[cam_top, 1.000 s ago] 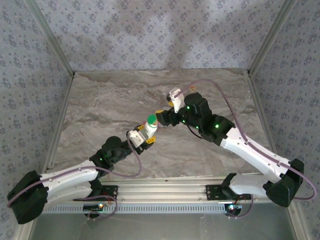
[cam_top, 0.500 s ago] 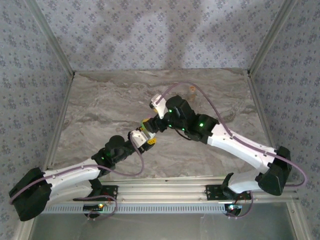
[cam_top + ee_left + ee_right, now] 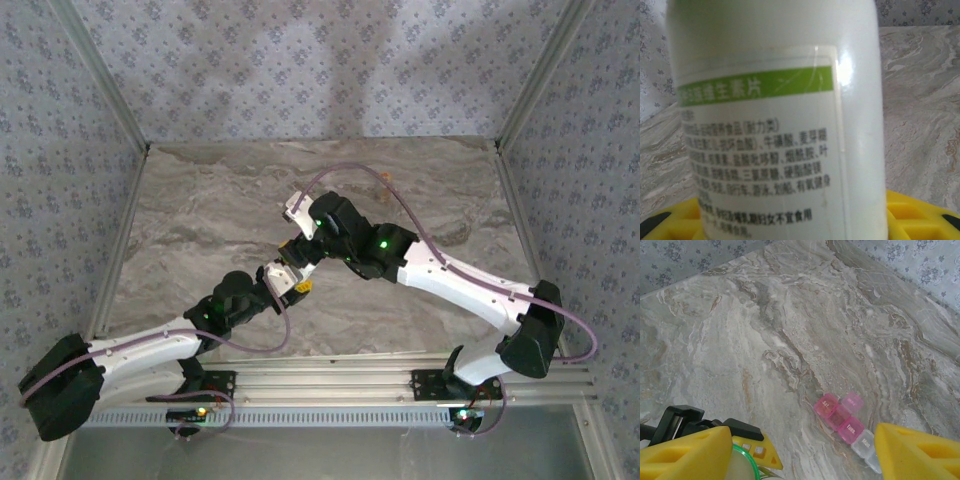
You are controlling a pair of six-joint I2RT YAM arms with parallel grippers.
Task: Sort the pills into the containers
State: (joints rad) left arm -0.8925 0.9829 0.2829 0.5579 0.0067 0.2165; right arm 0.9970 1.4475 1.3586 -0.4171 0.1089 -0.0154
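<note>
We are pinching the white bottle (image 3: 775, 125) in our left gripper (image 3: 290, 278). Our right gripper (image 3: 800, 455) is hanging spread above. The pink pill case (image 3: 846, 424) is lying ahead of it, the green cap (image 3: 744, 460) just below it.

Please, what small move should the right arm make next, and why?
Probably shift the right gripper sideways until the green cap is midway between its jaws. The left gripper holds the white bottle, but the cap sits far to one side of the open right jaws, so closing now might push it askew.
</note>
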